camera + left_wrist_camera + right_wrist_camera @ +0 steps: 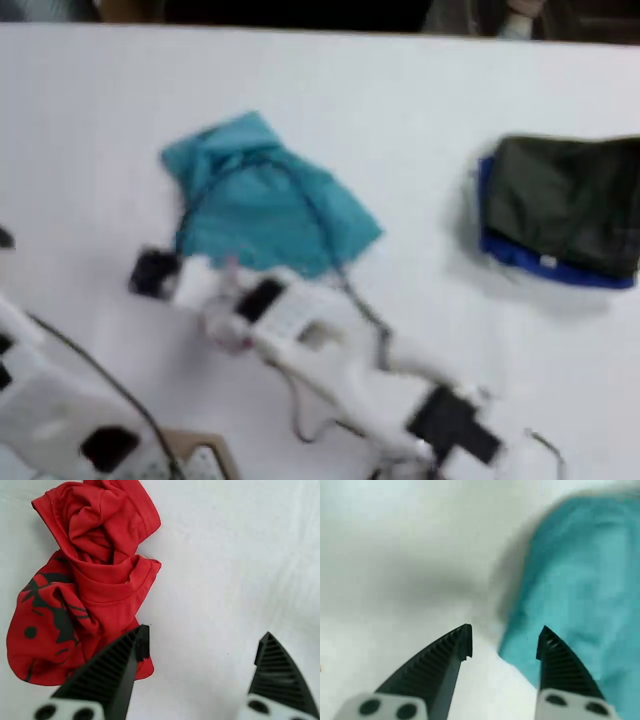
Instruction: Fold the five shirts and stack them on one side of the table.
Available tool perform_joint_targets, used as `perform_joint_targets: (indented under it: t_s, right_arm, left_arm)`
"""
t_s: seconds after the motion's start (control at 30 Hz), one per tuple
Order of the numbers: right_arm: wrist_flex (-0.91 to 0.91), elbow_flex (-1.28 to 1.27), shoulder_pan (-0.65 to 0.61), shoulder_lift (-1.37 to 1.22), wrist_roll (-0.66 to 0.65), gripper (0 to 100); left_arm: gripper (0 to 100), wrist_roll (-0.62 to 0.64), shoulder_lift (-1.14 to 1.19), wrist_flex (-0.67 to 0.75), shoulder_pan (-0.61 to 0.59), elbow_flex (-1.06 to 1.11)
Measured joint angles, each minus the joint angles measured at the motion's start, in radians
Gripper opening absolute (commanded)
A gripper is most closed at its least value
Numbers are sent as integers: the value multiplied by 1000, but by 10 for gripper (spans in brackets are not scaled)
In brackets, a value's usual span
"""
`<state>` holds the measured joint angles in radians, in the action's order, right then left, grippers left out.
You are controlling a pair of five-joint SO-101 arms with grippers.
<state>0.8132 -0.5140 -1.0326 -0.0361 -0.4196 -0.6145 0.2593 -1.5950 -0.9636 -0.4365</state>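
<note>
My right gripper is about half open and holds nothing. It hangs at the edge of the teal shirt. One fingertip stands over that shirt's border and the other over the bare table; whether the first touches the cloth I cannot tell. In the high view this gripper sits just beside the teal shirt's near corner. My right arm stretches along the shirt's near side, and a black cable runs across the cloth. The teal shirt lies loosely bunched, not folded flat, with no print that I can make out.

My left gripper is spread wide and empty. One finger reaches over the lower hem of the red shirt; the other is over bare table. The red shirt is crumpled in a heap and bears a black print, shapes that I cannot read as letters. How it lies relative to the teal shirt I cannot tell.

Well apart from the teal shirt, on the side away from my right gripper, a folded green shirt lies on a folded blue shirt. The blue shirt carries a small white tag, too small to read.
</note>
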Motion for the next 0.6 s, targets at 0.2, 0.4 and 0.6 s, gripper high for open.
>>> perform_joint_targets:
  t_s: [0.2, 0.4, 0.6]
  right_arm:
    - [3, 143, 8, -233, 5, 204]
    - [38, 285, 155, -324, 3, 16]
    - [114, 351, 345, -327, 3, 21]
  left_arm:
    - [350, 0, 0, 0, -2, 0]
    - [350, 0, 0, 0, -2, 0]
    - [350, 0, 6, 26, -2, 0]
